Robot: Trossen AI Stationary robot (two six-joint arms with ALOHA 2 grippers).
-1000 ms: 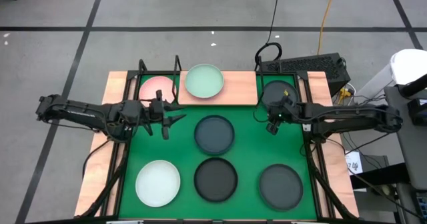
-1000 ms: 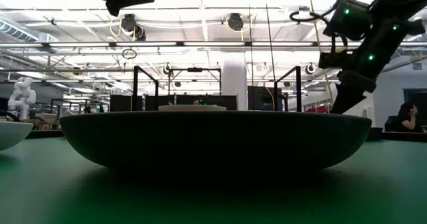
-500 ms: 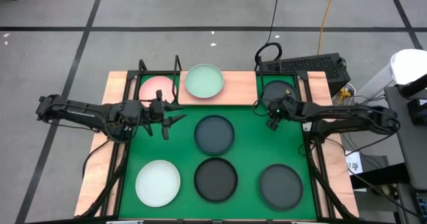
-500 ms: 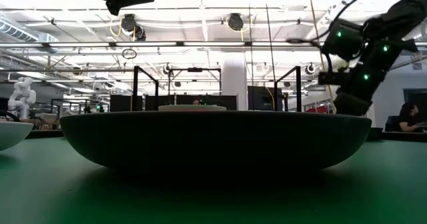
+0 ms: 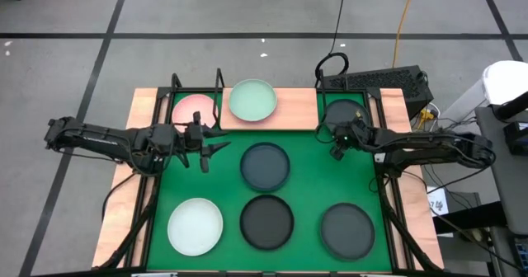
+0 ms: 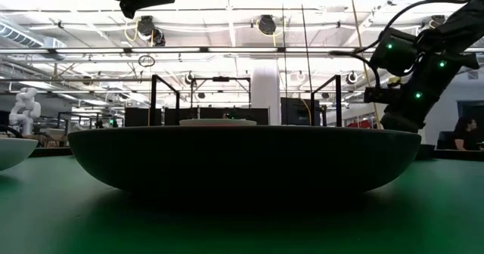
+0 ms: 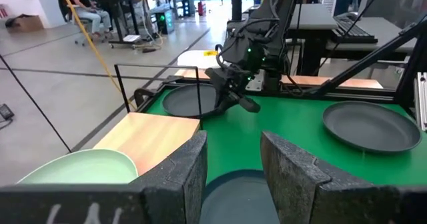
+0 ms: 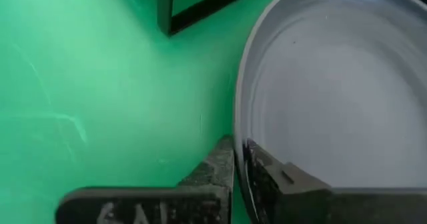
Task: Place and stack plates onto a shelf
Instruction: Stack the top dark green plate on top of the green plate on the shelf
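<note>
My right gripper (image 5: 336, 147) is down at the near edge of a dark grey plate (image 5: 345, 114), shut on its rim. This plate lies on the green mat (image 5: 309, 174) by the right end of the wooden shelf (image 5: 297, 110). A mint plate (image 5: 252, 100) rests on the shelf. A pink plate, a blue-grey plate (image 5: 265, 165), a black plate (image 5: 266, 221), a dark grey plate (image 5: 346, 230) and a white plate (image 5: 195, 226) lie on the mat. My left gripper (image 5: 216, 145) hovers open and empty, left of the blue-grey plate. My right gripper has the dark grey plate's rim (image 8: 239, 127) at its near edge between the two fingers, one finger (image 8: 217, 161) outside over the mat and one (image 8: 280, 174) inside the plate. The fingers slant down from the right. The plate lies flat on the mat (image 7: 190, 101).
Black wire uprights (image 5: 219, 83) stand at the shelf's left end and more wire (image 5: 318, 79) at its right end. Bare board (image 5: 297, 110) shows between the mint plate and the right uprights. Wooden strips (image 5: 124, 186) edge the mat on both sides.
My right gripper has gone down and a little toward the far edge, onto the near rim of the dark grey plate. The plate has stayed where it was.
</note>
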